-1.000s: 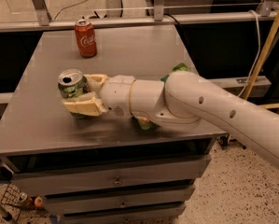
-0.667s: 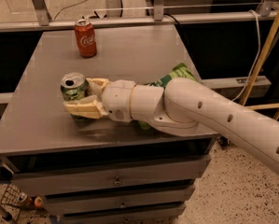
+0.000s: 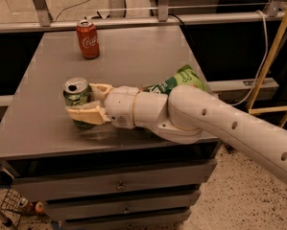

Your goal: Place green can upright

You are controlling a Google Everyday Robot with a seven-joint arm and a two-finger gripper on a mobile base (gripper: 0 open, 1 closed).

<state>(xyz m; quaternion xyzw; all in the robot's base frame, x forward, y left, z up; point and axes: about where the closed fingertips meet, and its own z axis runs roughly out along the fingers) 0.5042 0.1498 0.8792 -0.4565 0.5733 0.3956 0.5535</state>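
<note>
Green can (image 3: 76, 93) stands upright near the front edge of the grey table (image 3: 133, 51), long axis vertical. Gripper (image 3: 82, 104) is opening around its sides, reaching in horizontally from the snack-bag (image 3: 179, 79) side; release should need only a straight withdrawal.

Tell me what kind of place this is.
Probably a robotics lab or workshop: a grey drawer cabinet serves as workbench, with metal framing and a loose cable behind. The end effector is releasing the green can near the cabinet top's near edge.
</note>
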